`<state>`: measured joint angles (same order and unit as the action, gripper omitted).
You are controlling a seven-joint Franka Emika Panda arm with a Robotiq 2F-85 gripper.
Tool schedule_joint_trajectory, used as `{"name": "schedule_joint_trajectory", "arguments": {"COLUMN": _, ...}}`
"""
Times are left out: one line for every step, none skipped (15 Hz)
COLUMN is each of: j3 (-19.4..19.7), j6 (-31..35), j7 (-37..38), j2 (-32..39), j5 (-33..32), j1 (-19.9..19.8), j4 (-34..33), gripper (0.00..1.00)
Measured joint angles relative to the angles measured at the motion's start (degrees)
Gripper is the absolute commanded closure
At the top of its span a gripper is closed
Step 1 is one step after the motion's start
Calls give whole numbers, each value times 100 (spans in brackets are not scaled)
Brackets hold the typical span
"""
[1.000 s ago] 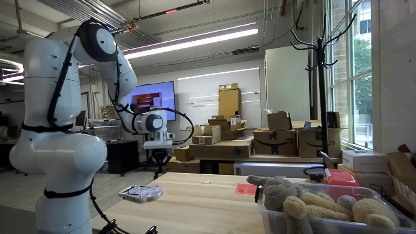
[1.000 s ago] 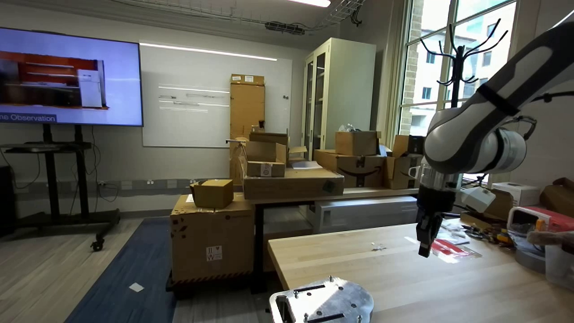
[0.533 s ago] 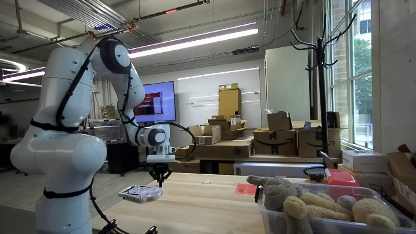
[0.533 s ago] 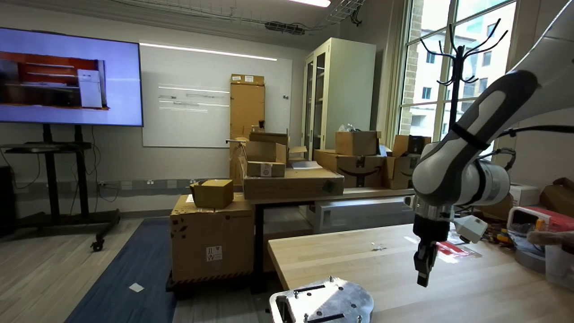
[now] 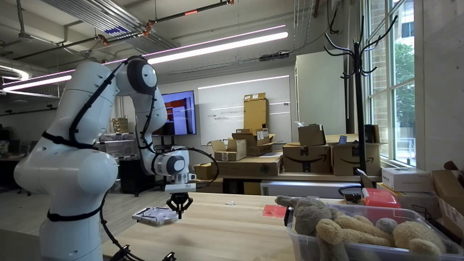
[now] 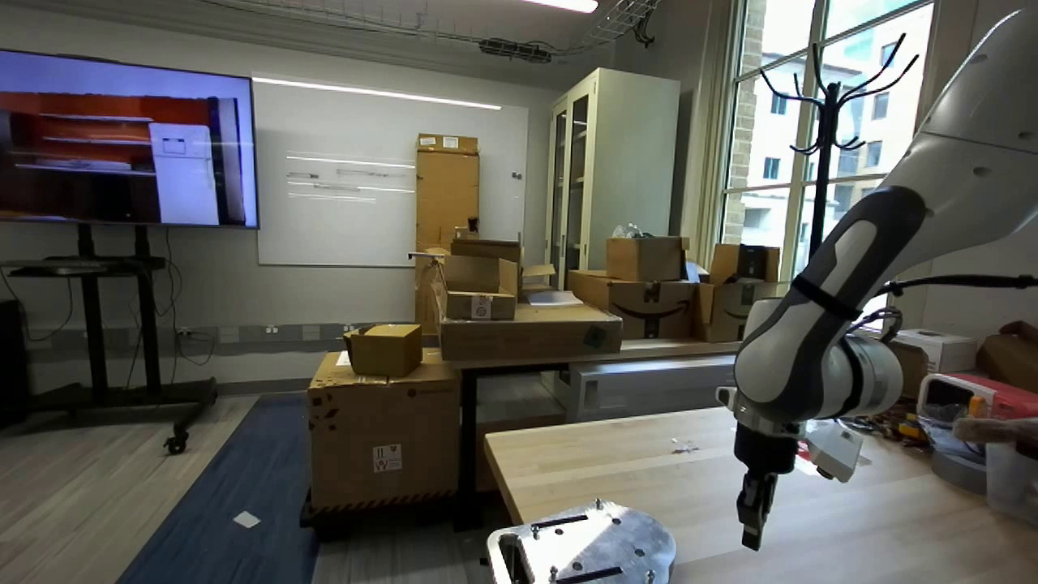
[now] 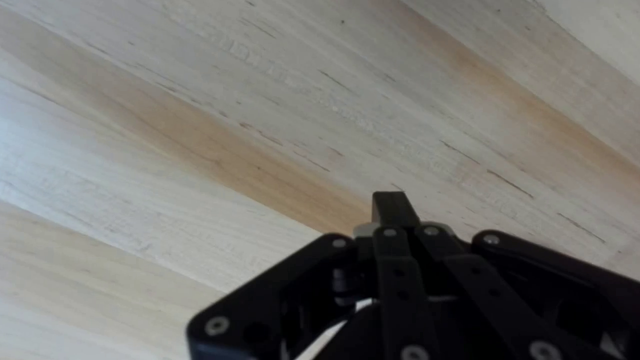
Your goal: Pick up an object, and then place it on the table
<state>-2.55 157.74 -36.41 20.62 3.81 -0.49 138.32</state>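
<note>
The table (image 5: pixel 232 232) has a pale wood plank top; it also shows in an exterior view (image 6: pixel 600 458) and fills the wrist view (image 7: pixel 200 150). My black gripper (image 5: pixel 179 214) points down above the table, and shows in an exterior view (image 6: pixel 751 539) too. In the wrist view the gripper's fingertips (image 7: pixel 395 207) are together, with no object visible between them and only bare wood below. The exact height above the wood is hard to tell. Which object the task means is not clear from the frames; no object lies directly under the fingertips.
A silver metal plate with bolts (image 5: pixel 156 216) lies at the table's edge near the arm, also in an exterior view (image 6: pixel 584 543). A clear bin (image 5: pixel 302 246) of plush toys (image 5: pixel 362 232) stands on the table. A red sheet (image 5: pixel 274 211) and a small clear scrap (image 6: pixel 684 447) lie there.
The arm has moved down, bringing the gripper from well above the table to lower over it. In an exterior view it also passes beside the metal plate. The fingers look unchanged.
</note>
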Motion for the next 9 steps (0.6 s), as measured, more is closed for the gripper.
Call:
{"name": "schedule_joint_trajectory", "arguments": {"j3": -14, "j6": 38, "j7": 0, "j2": 59, "j5": -64, "j1": -35, "j4": -26, "gripper": 100}}
{"name": "schedule_joint_trajectory", "arguments": {"j3": -27, "j6": 65, "j7": 0, "j2": 107, "j5": -133, "j1": -74, "j4": -49, "gripper": 100}}
{"name": "schedule_joint_trajectory", "arguments": {"j3": -41, "j6": 81, "j7": 0, "j2": 147, "j5": -196, "j1": -117, "j4": -72, "gripper": 100}}
{"name": "schedule_joint_trajectory", "arguments": {"j3": -51, "j6": 94, "j7": 0, "j2": 181, "j5": -245, "j1": -158, "j4": -94, "gripper": 100}}
{"name": "schedule_joint_trajectory", "arguments": {"j3": -57, "j6": 107, "j7": 0, "j2": 213, "j5": -286, "j1": -194, "j4": -115, "gripper": 100}}
{"name": "schedule_joint_trajectory", "arguments": {"j3": -61, "j6": 113, "j7": 0, "j2": 241, "j5": -330, "j1": -228, "j4": -133, "gripper": 100}}
{"name": "schedule_joint_trajectory", "arguments": {"j3": -66, "j6": 117, "j7": 0, "j2": 268, "j5": -375, "j1": -260, "j4": -152, "gripper": 100}}
{"name": "schedule_joint_trajectory", "arguments": {"j3": -68, "j6": 121, "j7": 0, "j2": 297, "j5": -406, "j1": -285, "j4": -171, "gripper": 100}}
{"name": "schedule_joint_trajectory", "arguments": {"j3": -70, "j6": 123, "j7": 0, "j2": 335, "j5": -434, "j1": -308, "j4": -197, "gripper": 100}}
